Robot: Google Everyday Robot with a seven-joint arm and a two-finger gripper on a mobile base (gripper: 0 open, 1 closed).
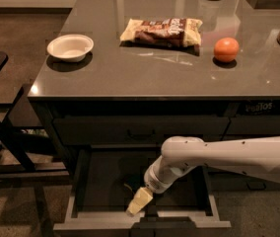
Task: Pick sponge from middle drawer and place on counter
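Middle drawer [73, 201] open, under surface [130, 73]. White arm [228, 154] reaches in from drawer's right side. End effector [140, 201] low inside drawer, near its front wall, about mid-width, angled down and left; wide open. Sponge not made out for certain. Small dark shape [128, 185] on drawer floor just behind end effector, identity unclear. On surface above drawer: white bowl [70, 47] left, snack bag [162, 32] middle, orange fruit [226, 49] right.

Hand [139, 202] low, under bent arm [228, 155]
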